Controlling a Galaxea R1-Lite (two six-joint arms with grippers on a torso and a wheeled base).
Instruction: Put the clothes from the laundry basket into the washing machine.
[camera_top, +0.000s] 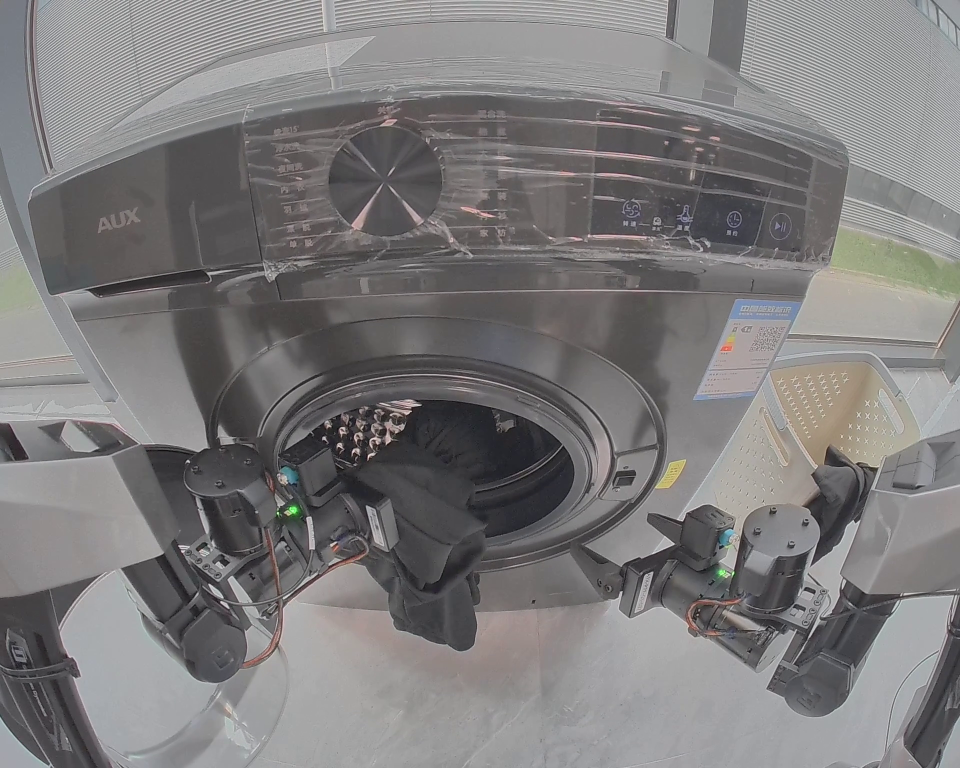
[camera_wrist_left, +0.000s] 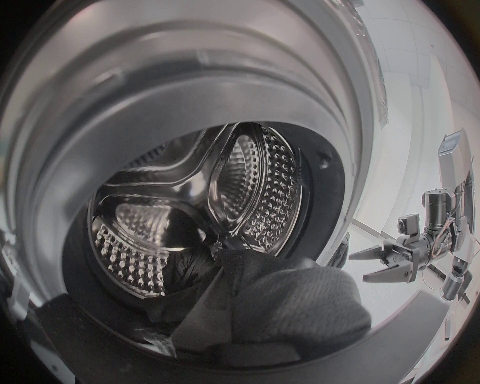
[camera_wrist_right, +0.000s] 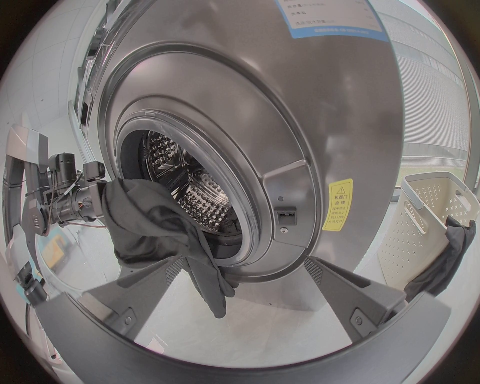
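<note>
The washing machine (camera_top: 430, 330) stands in front of me with its round door opening (camera_top: 560, 440) uncovered. My left gripper (camera_top: 400, 510) is at the opening's lower left rim, shut on a black garment (camera_top: 435, 560) that drapes over it and hangs down outside the opening. The same garment (camera_wrist_left: 290, 305) lies across the rim in the left wrist view, with the steel drum (camera_wrist_left: 200, 200) behind it. More dark cloth (camera_top: 470, 440) lies inside the drum. My right gripper (camera_top: 610, 560) is low, right of the opening, open and holding nothing. Its fingers (camera_wrist_right: 150, 280) frame the machine's front.
A cream laundry basket (camera_top: 850, 400) stands to the right of the machine, and another black garment (camera_top: 835, 490) hangs over its rim. The machine's glass door (camera_top: 200, 700) is swung open at the lower left, behind my left arm. Pale floor (camera_top: 560, 690) lies below the opening.
</note>
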